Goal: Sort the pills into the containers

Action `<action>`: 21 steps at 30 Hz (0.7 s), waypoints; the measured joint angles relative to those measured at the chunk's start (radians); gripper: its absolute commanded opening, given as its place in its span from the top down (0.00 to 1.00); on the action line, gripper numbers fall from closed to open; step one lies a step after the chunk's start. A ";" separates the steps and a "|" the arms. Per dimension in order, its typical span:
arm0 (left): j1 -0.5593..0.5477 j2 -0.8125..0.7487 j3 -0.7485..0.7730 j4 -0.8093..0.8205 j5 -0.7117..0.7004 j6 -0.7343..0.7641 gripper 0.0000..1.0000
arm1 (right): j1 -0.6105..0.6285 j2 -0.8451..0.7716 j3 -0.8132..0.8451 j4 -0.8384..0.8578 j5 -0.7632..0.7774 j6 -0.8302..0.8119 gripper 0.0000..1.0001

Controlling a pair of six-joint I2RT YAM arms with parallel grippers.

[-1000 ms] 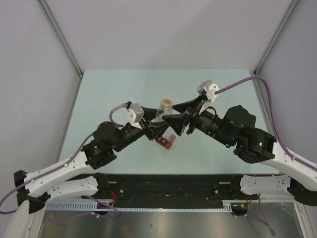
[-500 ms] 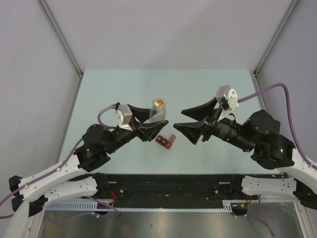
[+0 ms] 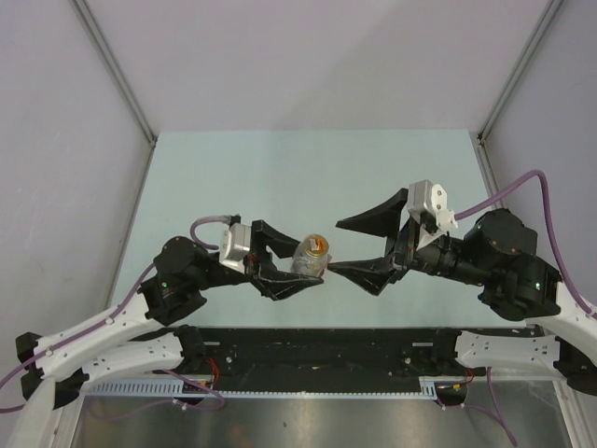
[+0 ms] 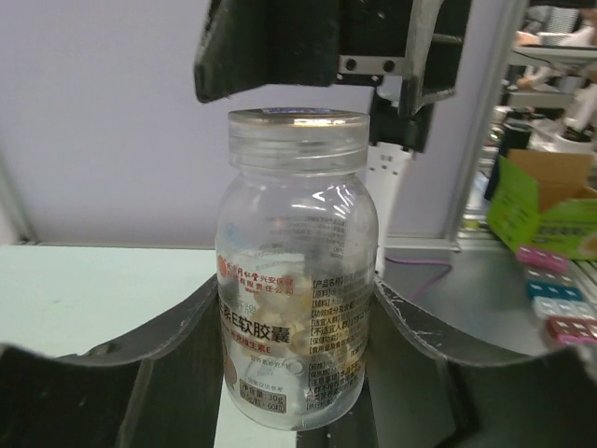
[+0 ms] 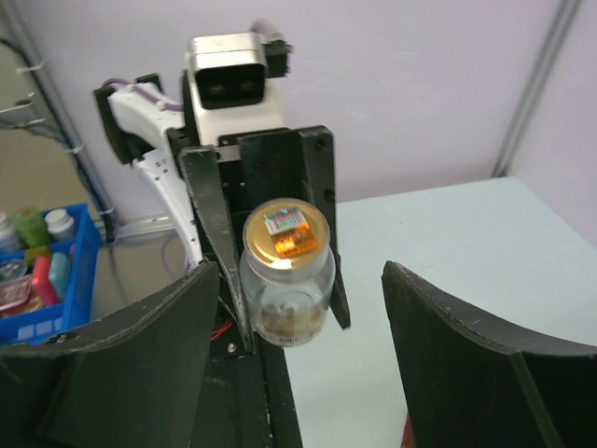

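My left gripper (image 3: pixel 306 265) is shut on a small clear round bottle (image 3: pixel 312 255) and holds it up off the pale green table (image 3: pixel 233 177). In the left wrist view the bottle (image 4: pixel 297 308) stands between my two fingers (image 4: pixel 140 373), with pale pills (image 4: pixel 280 303) piled inside. A gold foil seal (image 5: pixel 284 233) covers its mouth. My right gripper (image 3: pixel 334 246) is open just to the right of the bottle (image 5: pixel 284 280) and faces it, touching nothing. The containers are hidden in the top view.
Grey walls with metal posts (image 3: pixel 117 75) close off the table at the back and sides. A blue bin of small bottles (image 5: pixel 47 271) sits off the table, behind the left arm (image 5: pixel 233 61). Coloured boxes (image 4: pixel 550 224) lie beyond the table's edge.
The left gripper has carried the bottle from the middle of the table towards the near edge. The right gripper has drawn back to the right and spread its fingers wider.
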 measured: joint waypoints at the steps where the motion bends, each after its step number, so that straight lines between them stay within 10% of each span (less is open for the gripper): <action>1: 0.000 0.006 0.000 0.000 0.031 -0.004 1.00 | 0.000 0.000 0.000 0.001 -0.029 -0.010 0.24; 21: 0.000 0.028 0.000 -0.005 0.179 -0.007 1.00 | 0.000 0.069 0.000 0.069 -0.250 -0.047 0.24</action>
